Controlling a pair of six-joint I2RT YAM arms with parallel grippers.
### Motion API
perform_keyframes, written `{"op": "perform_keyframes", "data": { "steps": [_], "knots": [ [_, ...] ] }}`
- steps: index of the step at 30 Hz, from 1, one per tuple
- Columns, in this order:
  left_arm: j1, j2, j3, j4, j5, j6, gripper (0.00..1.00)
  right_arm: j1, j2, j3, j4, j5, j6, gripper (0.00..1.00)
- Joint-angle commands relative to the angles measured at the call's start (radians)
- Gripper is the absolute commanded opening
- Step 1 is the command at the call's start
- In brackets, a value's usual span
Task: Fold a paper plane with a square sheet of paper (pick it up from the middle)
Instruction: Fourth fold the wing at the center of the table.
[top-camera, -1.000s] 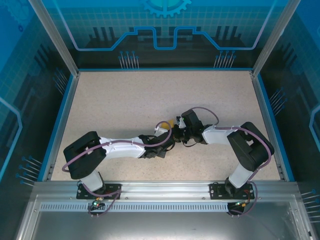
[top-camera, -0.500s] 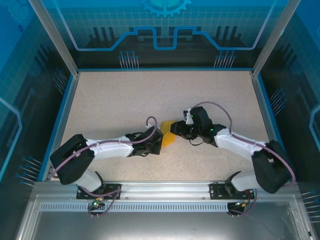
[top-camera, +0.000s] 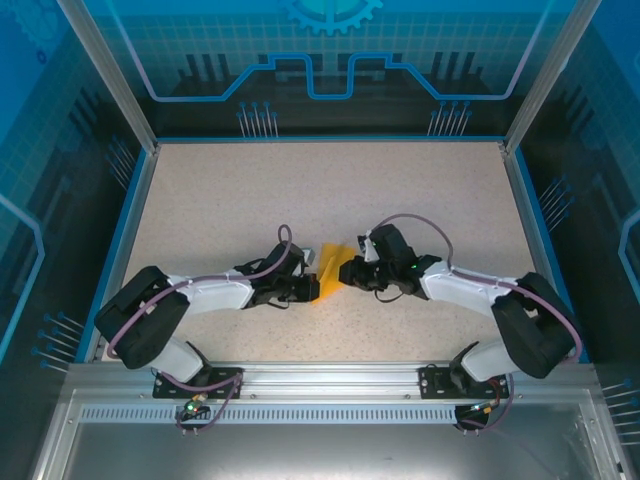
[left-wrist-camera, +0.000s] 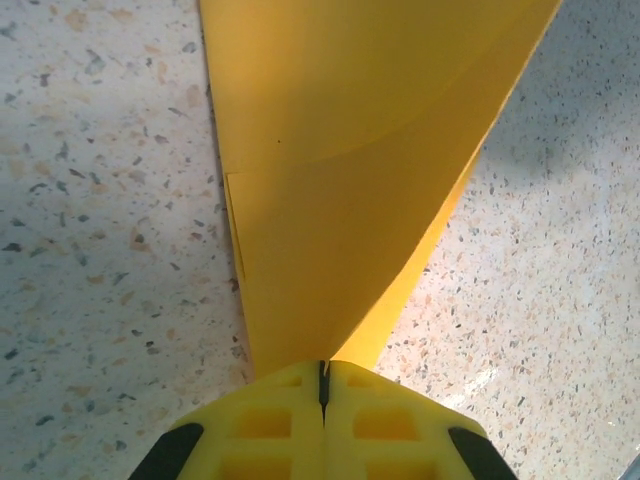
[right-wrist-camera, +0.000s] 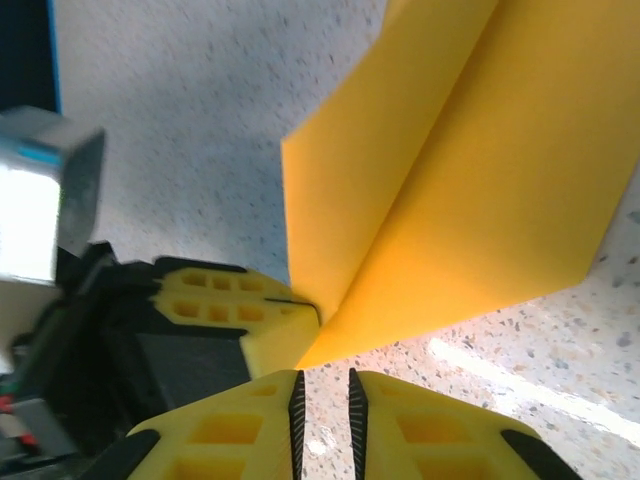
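Note:
The orange-yellow sheet of paper (top-camera: 328, 272) is folded into a pointed wedge with a lengthwise crease (right-wrist-camera: 480, 180). It stands partly raised off the speckled table, between the two grippers. My left gripper (top-camera: 306, 286) is shut on its narrow tip (left-wrist-camera: 322, 365), and the paper (left-wrist-camera: 350, 150) fans out ahead of the jaws. My right gripper (right-wrist-camera: 323, 385) hovers just short of the same tip, opposite the left gripper (right-wrist-camera: 270, 310). Its jaws stand a narrow gap apart with only table showing between them. Whether the fold amounts to the paper plane I cannot tell.
The beige speckled table (top-camera: 250, 190) is bounded by a blue rim (top-camera: 126, 235) and transparent walls. Both arms reach inward from their bases at the near edge, with purple cables looping over the wrists. Open tabletop lies behind the paper.
The grippers were close together a second ago and have drawn slightly apart, uncovering more of the folded paper. The left gripper has turned almost on the spot with the paper. The right gripper no longer touches it.

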Motion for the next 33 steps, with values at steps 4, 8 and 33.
{"op": "perform_keyframes", "data": {
  "steps": [4,8,33],
  "knots": [
    [0.027,0.002,-0.052,0.068,0.062,-0.052,0.04,0.039,0.101,0.073,0.082,-0.019,0.031,0.18],
    [0.032,0.013,-0.067,0.100,0.079,-0.071,0.04,0.044,0.155,0.099,0.108,-0.033,0.044,0.16],
    [0.116,0.053,-0.105,0.174,0.181,-0.115,0.03,0.021,0.345,0.186,0.146,-0.042,0.080,0.13]
  ]
}}
